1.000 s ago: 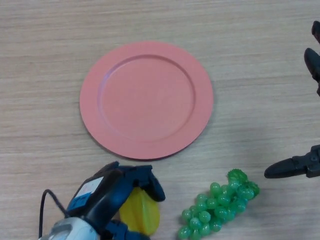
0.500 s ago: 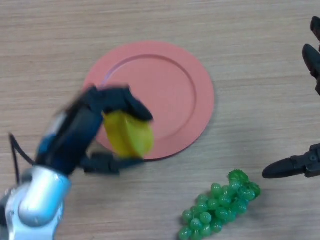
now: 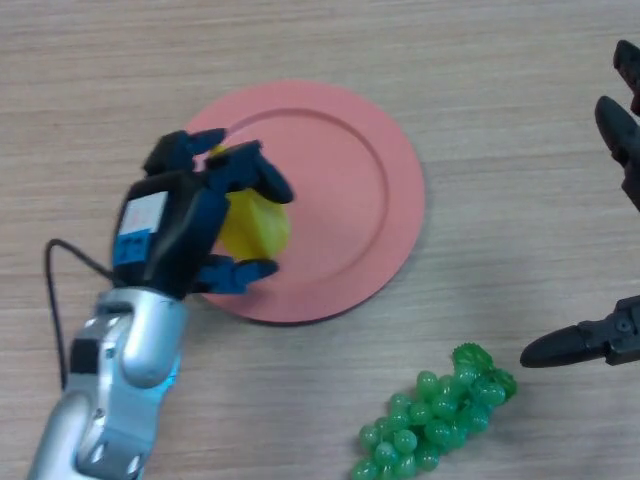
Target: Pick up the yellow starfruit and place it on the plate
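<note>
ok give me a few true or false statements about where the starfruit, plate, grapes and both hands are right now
1. The left hand has its fingers curled round the yellow starfruit. True.
2. The starfruit is over the pink plate. True; whether it touches the plate cannot be told.
3. The green grapes lie on the plate. False: they lie on the wooden table, below and to the right of the plate.
4. The right hand is holding the grapes. False: it shows at the right edge, apart from them, holding nothing.
5. The plate is blue. False: it is pink.
</note>
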`<state>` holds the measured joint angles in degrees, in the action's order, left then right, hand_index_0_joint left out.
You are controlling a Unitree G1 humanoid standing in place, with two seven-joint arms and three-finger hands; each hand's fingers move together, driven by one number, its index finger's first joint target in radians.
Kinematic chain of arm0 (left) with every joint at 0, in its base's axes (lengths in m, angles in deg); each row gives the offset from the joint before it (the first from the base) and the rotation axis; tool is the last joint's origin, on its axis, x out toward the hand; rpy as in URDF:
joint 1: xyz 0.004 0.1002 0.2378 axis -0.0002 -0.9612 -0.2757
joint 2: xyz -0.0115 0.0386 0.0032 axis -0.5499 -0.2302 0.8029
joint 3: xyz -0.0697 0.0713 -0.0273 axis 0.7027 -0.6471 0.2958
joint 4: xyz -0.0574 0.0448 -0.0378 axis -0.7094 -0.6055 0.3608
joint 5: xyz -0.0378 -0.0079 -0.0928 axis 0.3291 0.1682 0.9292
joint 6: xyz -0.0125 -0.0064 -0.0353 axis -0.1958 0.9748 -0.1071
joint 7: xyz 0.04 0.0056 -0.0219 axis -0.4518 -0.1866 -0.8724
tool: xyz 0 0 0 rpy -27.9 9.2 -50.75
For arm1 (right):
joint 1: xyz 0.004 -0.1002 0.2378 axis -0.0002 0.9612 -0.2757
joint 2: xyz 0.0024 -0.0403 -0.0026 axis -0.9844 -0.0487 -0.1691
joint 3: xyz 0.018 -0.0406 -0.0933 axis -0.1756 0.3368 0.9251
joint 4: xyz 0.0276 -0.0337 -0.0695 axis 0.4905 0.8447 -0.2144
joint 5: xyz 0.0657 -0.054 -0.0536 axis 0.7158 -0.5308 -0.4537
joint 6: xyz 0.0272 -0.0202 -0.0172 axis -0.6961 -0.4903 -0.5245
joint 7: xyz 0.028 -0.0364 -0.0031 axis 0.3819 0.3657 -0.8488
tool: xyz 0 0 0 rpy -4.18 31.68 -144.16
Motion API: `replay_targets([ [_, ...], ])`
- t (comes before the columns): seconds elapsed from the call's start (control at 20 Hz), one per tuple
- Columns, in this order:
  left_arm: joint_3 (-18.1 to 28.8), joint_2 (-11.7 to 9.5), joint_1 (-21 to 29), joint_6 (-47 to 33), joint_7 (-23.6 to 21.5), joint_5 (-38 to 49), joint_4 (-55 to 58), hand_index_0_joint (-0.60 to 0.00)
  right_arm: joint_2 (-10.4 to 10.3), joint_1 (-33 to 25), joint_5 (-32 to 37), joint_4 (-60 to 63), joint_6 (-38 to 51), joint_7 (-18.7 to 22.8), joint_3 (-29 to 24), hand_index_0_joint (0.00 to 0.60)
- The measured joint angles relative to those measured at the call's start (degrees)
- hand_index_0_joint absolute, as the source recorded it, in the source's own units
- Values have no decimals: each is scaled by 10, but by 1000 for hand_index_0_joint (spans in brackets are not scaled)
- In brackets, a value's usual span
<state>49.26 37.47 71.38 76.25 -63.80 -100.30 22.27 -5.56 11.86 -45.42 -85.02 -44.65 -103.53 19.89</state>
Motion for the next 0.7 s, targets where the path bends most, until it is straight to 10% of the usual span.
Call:
replay_targets([
  [0.2,-16,10,3,30,1,206,2,-600,0,0,0,4,1,0,1,0],
  [0.45,-20,10,-7,80,18,211,10,-1,0,-2,-1,25,4,0,1,0],
  [0.7,-13,10,-15,93,46,233,52,0,0,-5,-1,40,14,1,2,0],
])
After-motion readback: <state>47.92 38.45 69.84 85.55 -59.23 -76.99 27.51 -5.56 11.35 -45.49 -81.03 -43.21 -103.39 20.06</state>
